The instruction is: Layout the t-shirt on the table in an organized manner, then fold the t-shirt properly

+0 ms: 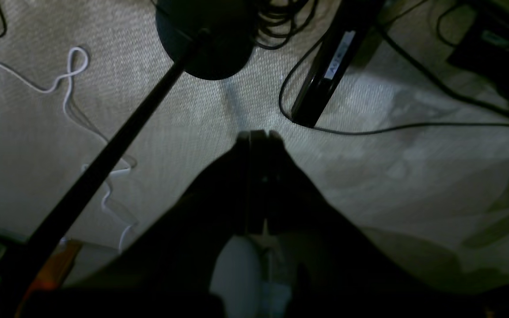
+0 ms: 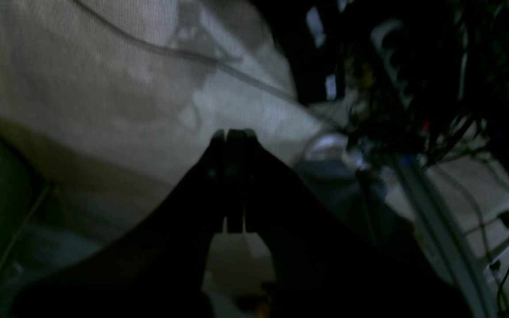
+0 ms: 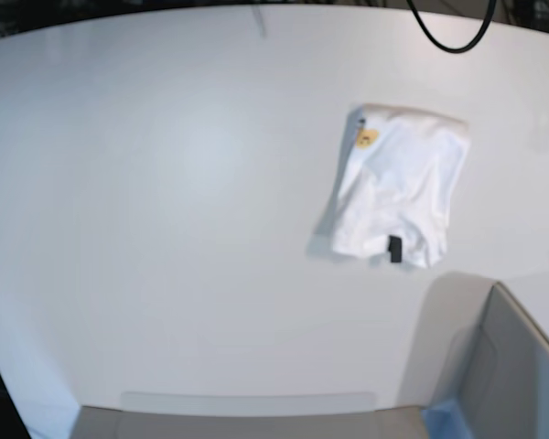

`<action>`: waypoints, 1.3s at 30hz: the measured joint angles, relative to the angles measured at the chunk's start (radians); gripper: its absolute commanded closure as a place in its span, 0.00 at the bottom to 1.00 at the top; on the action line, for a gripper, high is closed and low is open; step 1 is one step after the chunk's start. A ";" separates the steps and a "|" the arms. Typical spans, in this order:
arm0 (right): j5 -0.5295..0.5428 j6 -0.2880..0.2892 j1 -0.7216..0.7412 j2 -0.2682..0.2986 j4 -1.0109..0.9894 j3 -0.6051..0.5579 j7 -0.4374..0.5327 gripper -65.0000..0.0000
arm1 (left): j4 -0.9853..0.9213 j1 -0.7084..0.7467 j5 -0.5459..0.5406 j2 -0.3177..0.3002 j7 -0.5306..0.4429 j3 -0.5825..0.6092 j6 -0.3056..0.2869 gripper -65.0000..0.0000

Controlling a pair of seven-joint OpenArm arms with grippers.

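Where it lies bunched, soft t-shirt [image 3: 398, 187] meets smooth table [image 3: 165, 183].

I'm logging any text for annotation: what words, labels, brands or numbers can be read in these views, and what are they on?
None can be read.
White label on the black bar, left wrist view: characters too blurred.
Yellow print on the t-shirt, base view: too small.
Black tag on the t-shirt: no legible text.
White stickers, right wrist view: blurred.
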 measured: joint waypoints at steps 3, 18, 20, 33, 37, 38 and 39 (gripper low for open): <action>0.000 0.004 0.015 -0.002 0.002 0.000 0.003 1.00 | 0.002 -0.015 0.000 0.000 -0.011 0.000 -0.003 1.00; -0.003 -0.004 0.024 0.026 0.000 -0.002 0.010 1.00 | 0.000 -0.041 0.000 0.001 -0.014 -0.005 -0.003 1.00; -0.003 -0.003 0.029 0.026 0.000 -0.002 0.007 1.00 | 0.000 -0.040 0.000 0.000 -0.013 -0.005 -0.003 1.00; -0.003 -0.003 0.037 0.037 0.002 -0.005 0.011 1.00 | -0.002 -0.035 0.000 0.000 -0.010 -0.007 -0.003 1.00; -0.003 -0.003 0.037 0.037 0.002 -0.005 0.011 1.00 | -0.002 -0.035 0.000 0.000 -0.010 -0.007 -0.003 1.00; -0.003 -0.003 0.037 0.037 0.002 -0.005 0.011 1.00 | -0.002 -0.035 0.000 0.000 -0.010 -0.007 -0.003 1.00; -0.003 -0.003 0.037 0.037 0.002 -0.005 0.011 1.00 | -0.002 -0.035 0.000 0.000 -0.010 -0.007 -0.003 1.00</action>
